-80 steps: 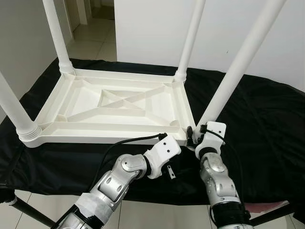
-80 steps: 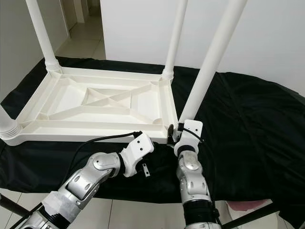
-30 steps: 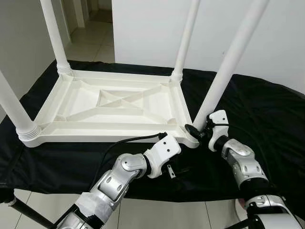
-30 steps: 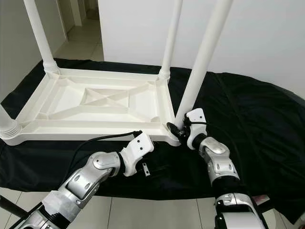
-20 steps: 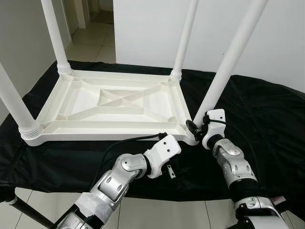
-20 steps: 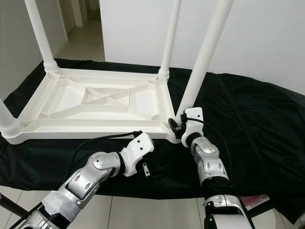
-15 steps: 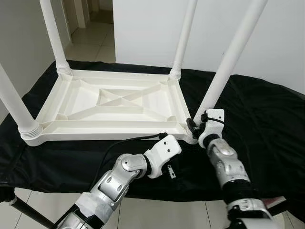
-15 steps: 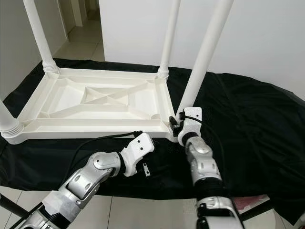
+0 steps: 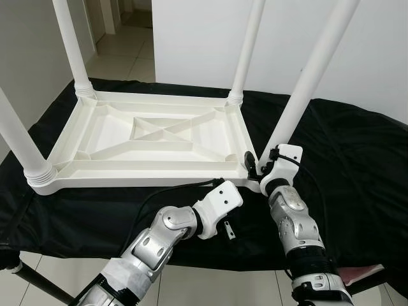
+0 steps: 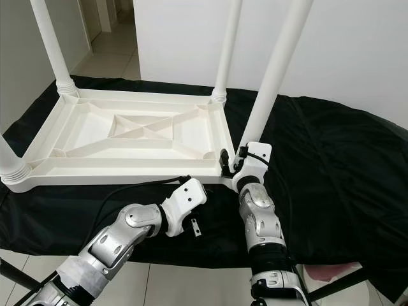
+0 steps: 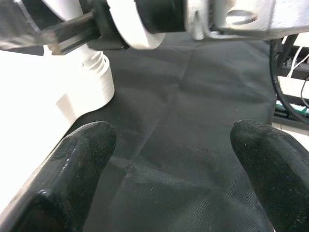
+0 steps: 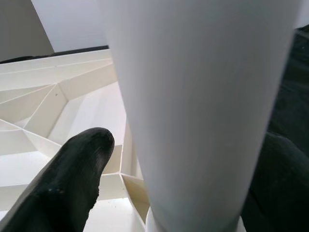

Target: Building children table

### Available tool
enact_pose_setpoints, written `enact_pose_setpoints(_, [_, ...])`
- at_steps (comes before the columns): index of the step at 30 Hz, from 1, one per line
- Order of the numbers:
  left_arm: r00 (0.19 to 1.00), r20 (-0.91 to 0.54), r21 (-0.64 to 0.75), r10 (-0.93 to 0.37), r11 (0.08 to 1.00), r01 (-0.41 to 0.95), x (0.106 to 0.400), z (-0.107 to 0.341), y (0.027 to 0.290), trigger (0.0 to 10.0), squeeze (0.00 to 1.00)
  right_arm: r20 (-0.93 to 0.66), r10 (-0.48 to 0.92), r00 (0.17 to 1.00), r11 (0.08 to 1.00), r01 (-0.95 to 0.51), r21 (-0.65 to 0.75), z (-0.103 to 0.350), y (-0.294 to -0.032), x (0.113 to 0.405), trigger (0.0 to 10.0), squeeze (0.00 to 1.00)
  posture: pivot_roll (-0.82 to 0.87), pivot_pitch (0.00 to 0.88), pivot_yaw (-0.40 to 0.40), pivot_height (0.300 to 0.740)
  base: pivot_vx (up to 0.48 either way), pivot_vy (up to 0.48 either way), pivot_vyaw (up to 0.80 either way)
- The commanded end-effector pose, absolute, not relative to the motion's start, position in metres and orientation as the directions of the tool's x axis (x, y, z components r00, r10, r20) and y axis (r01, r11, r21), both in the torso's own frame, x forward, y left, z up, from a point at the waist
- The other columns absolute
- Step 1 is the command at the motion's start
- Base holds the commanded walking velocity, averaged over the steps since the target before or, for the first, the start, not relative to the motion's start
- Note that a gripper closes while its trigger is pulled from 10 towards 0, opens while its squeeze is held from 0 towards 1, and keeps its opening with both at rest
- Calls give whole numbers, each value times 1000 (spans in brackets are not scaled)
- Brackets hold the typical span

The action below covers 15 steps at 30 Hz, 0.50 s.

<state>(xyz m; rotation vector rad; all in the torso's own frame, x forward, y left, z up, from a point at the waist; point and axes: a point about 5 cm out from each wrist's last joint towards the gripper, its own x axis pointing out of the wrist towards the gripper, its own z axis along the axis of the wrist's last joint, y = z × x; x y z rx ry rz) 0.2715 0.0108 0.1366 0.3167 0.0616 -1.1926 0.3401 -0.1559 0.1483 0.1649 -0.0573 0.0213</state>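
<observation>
I see a black cloth (image 9: 357,159) spread across the frame, over a raised surface. On it, left of centre, lies the white plastic table (image 9: 153,143), upside down, its ribbed underside facing up. Four white legs rise from its corners: far left (image 9: 69,44), far right (image 9: 247,48), near left (image 9: 16,137), and the near-right leg (image 9: 312,76), which leans toward the upper right.

My right gripper (image 9: 262,167) sits at the base of that near-right leg, right of centre. In the right wrist view its fingers (image 12: 67,183) stand on either side of the leg (image 12: 203,96), open around it.

My left gripper (image 11: 169,159) is at lower centre, just in front of the table's near edge, over the cloth. Its fingers (image 11: 72,169) are spread apart, holding nothing.
</observation>
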Motion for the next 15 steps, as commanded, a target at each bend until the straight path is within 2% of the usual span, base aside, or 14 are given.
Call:
enact_pose_setpoints(1, [362,-219,216,-906,317,924,269,135,10,10000,0,61,1,998,989,-10,151,146,-160,335,10000,1000,60,10,-86,740,0,0,0])
enact_pose_setpoints(2, [362,-219,215,-906,318,924,268,134,10,10000,0,66,4,998,991,-13,134,144,-160,331,10000,0,61,9,-86,740,0,0,0])
enact_pose_setpoints(15, [363,-220,211,-905,319,924,267,133,10,10000,0,120,7,993,995,-18,96,133,-152,290,10000,0,49,12,-87,740,0,0,0])
